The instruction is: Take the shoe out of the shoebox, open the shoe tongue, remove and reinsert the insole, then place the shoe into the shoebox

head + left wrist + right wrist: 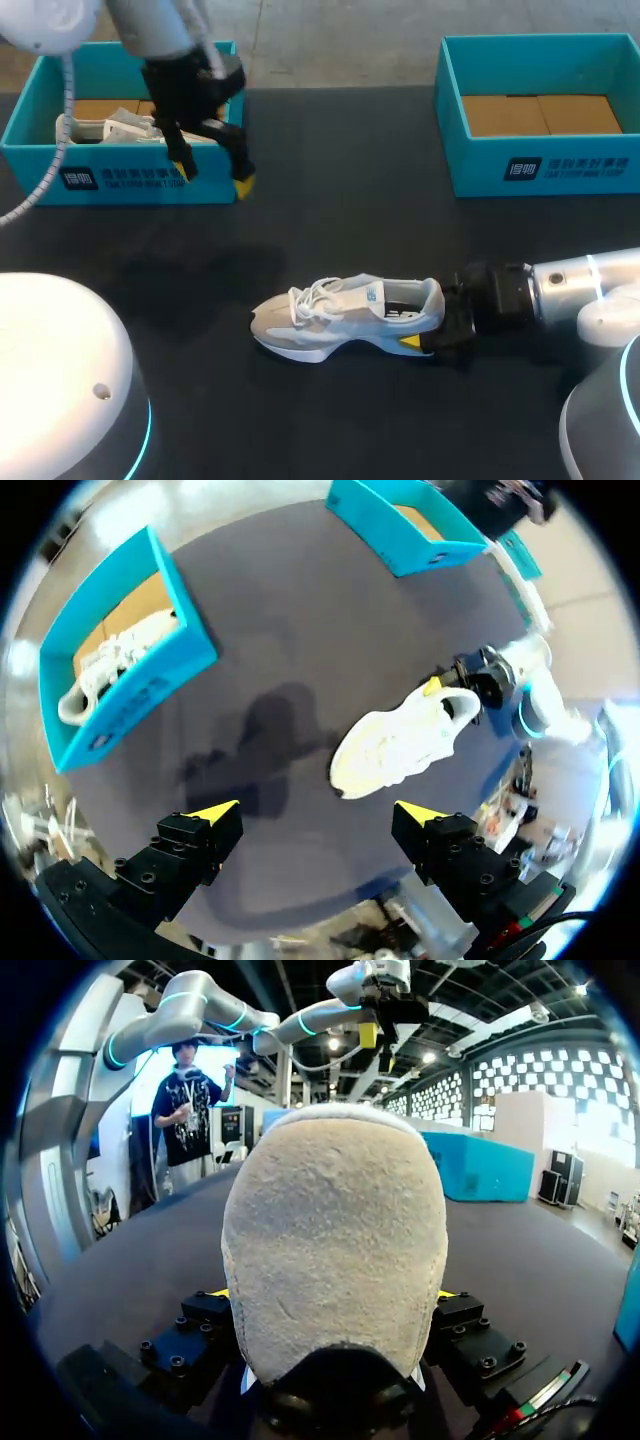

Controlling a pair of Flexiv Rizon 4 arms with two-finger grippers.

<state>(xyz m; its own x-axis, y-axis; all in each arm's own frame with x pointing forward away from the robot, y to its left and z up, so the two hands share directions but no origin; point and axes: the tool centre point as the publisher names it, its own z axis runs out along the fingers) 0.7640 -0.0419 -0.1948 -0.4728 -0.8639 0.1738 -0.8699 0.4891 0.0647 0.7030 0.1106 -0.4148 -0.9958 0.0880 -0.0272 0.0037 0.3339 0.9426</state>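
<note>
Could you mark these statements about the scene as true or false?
1. The right gripper is shut on the heel of the shoe on the table. True.
2. The left gripper holds a shoe. False: its fingers are open with nothing between them, and it hangs in front of the left shoebox.
3. The left shoebox is empty. False: a second white shoe lies in it.
4. The toe of the shoe on the table points toward the left arm's side. True.
5. A shoe lies in the right shoebox. False: only its brown cardboard floor shows.
</note>
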